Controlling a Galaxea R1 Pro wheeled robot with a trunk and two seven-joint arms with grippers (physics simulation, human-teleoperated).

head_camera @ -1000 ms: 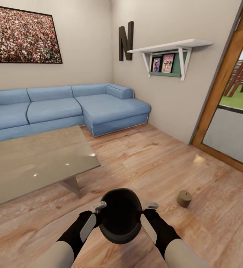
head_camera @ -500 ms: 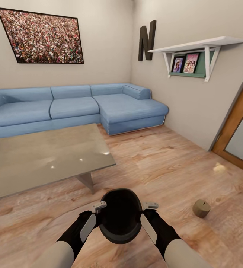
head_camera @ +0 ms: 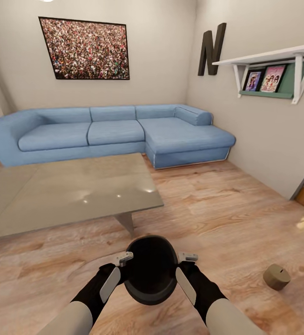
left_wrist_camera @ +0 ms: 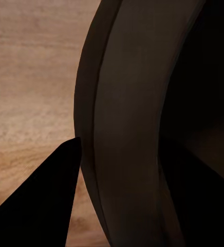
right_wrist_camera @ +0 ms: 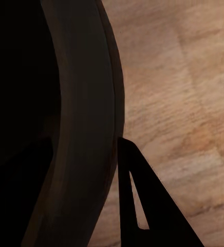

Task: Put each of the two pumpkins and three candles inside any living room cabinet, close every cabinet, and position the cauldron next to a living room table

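Plank floor (head_camera: 226, 218), round black cauldron (head_camera: 151, 270)

Cauldron (head_camera: 151, 270): round black pot, open mouth facing the head camera, held off the floor between the left tool (head_camera: 124, 258) and right tool (head_camera: 188, 257), one at each side of its rim.
Candle (head_camera: 276, 277): stubby beige-grey cylinder, tilted on the plank floor, well right of the cauldron.
Surface (head_camera: 68, 190): low glossy grey rectangular top, angled slab leg, just beyond the cauldron.
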